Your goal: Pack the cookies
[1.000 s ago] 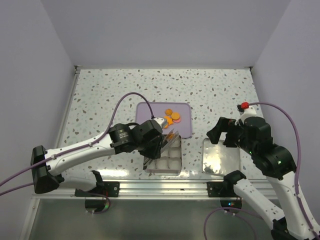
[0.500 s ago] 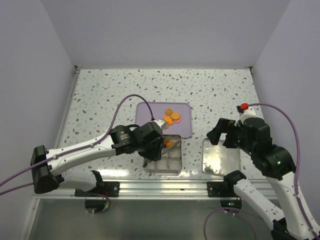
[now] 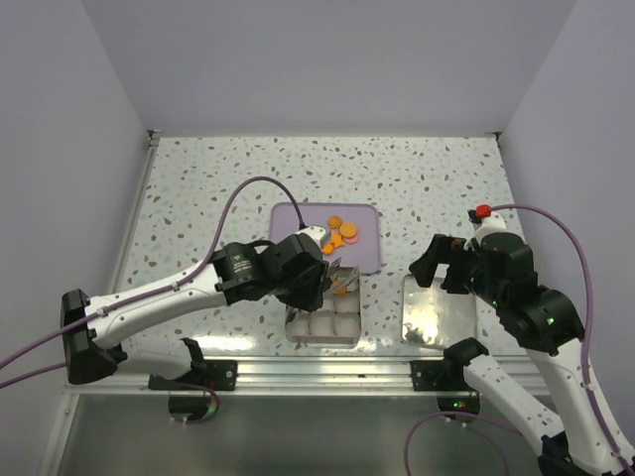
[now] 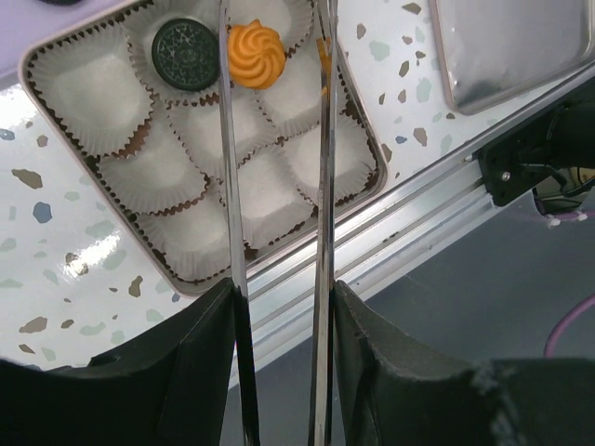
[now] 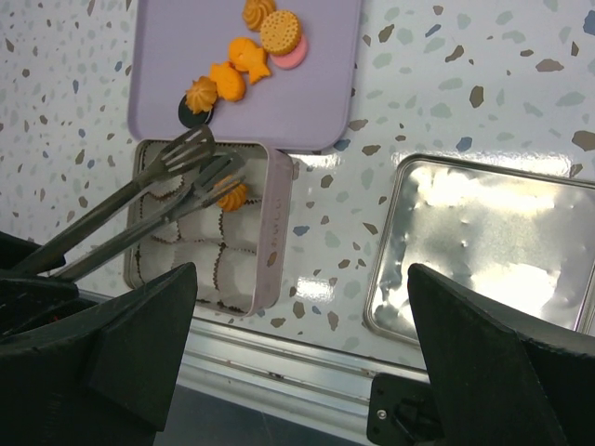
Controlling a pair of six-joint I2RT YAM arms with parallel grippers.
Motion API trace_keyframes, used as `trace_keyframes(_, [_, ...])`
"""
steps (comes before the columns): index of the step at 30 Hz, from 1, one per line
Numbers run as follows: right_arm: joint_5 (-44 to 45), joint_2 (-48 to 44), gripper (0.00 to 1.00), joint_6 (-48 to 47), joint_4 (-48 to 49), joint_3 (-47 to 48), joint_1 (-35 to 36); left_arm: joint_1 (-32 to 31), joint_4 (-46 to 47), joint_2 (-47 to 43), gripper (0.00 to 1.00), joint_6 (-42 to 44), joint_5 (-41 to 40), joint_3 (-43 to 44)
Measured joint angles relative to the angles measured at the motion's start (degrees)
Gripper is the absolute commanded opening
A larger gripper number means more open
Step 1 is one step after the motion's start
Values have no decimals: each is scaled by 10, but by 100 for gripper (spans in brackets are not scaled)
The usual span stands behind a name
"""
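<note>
On the speckled table [image 3: 198,178], tongs [image 4: 228,186] are clamped in the left gripper [image 4: 279,290] above the tin [image 5: 276,237]; the right gripper [image 5: 302,279] is held with jaws apart.

Left pincer [image 4: 284,290] reaches inward, gripping; right pincer [image 3: 444,266] gapes wide.

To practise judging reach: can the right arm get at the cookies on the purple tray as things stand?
Probably yes. The right gripper hangs open right of the purple tray, bare table between; the tongs sit over the tin, off the cookies.
</note>
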Motion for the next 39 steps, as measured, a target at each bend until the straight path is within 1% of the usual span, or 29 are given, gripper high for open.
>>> trace_keyframes(3, [0, 0, 99, 0, 1, 0, 0, 0, -10, 0, 48, 0, -11, 21])
trace_keyframes(7, [0, 0, 99, 0, 1, -1, 0, 0, -25, 0, 46, 0, -15, 23])
trace_keyframes(19, [0, 5, 99, 0, 2, -8, 0, 0, -35, -23, 43, -4, 5, -33])
trace_keyframes(25, [0, 8, 99, -1, 2, -12, 0, 0, -35, -26, 41, -6, 17, -43])
trace_keyframes(30, [0, 8, 99, -4, 2, -12, 0, 0, -50, -53, 40, -16, 0, -36])
trace_keyframes(35, [0, 9, 99, -5, 2, -12, 0, 0, -63, -80, 31, -19, -8, -19])
trace_keyframes(38, [0, 11, 99, -5, 4, -13, 0, 0, -69, -88, 26, -19, -1, -28])
trace_keyframes(39, [0, 12, 99, -5, 6, -14, 0, 0, -71, -90, 22, -19, 2, -36])
